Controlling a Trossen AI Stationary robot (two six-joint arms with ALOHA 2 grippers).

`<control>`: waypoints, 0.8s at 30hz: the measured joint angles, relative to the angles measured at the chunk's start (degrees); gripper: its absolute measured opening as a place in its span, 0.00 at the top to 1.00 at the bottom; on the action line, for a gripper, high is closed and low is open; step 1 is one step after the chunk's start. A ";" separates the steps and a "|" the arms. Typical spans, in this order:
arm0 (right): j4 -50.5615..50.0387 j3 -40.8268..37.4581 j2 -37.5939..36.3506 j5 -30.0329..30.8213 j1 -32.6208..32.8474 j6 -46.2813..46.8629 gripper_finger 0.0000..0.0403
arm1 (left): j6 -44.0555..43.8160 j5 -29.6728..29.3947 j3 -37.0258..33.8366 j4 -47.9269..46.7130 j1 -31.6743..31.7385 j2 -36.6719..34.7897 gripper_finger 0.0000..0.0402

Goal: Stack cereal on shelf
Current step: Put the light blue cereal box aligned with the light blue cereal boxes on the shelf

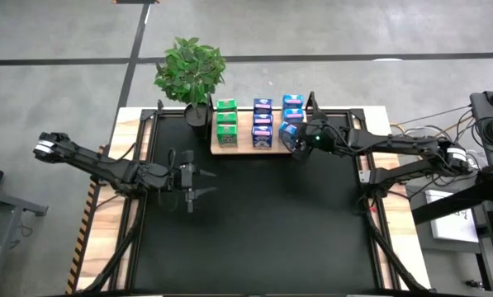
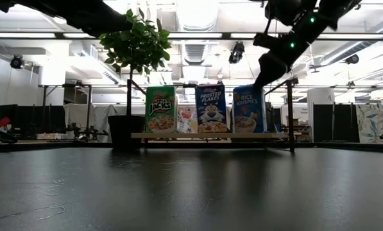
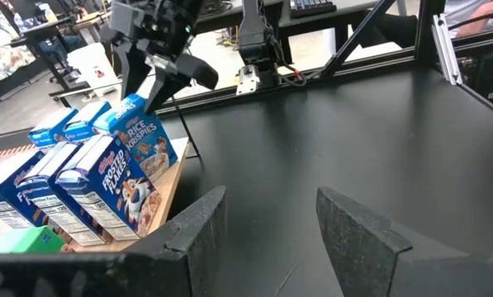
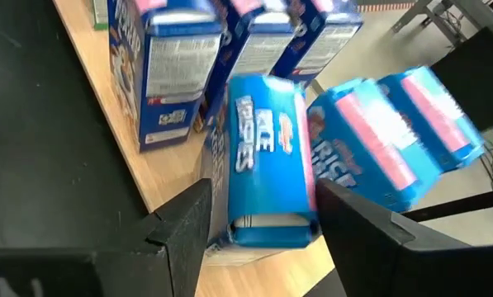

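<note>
A Rice Krispies carton [image 4: 267, 157] is being clenched by the right gripper [image 1: 300, 139] at the shelf [image 1: 244, 145] end, beside Frosted Flakes cartons [image 3: 106, 186]. The left gripper [image 1: 198, 182] is being held released over the black mat [image 1: 254, 223].

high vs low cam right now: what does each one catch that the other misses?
High view only: the left gripper, open, hovering over the black mat, and the cereal cartons sitting in three rows running back across the shelf.

Low view only: the carton fronts, Apple Jacks, Frosted Flakes, Rice Krispies.

Both: the right gripper at the Rice Krispies end, and the potted plant.
</note>
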 joint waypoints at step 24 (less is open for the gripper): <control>-8.40 6.03 5.56 0.02 9.18 10.64 0.86 | 1.00 0.00 0.02 -0.26 -0.01 0.11 0.57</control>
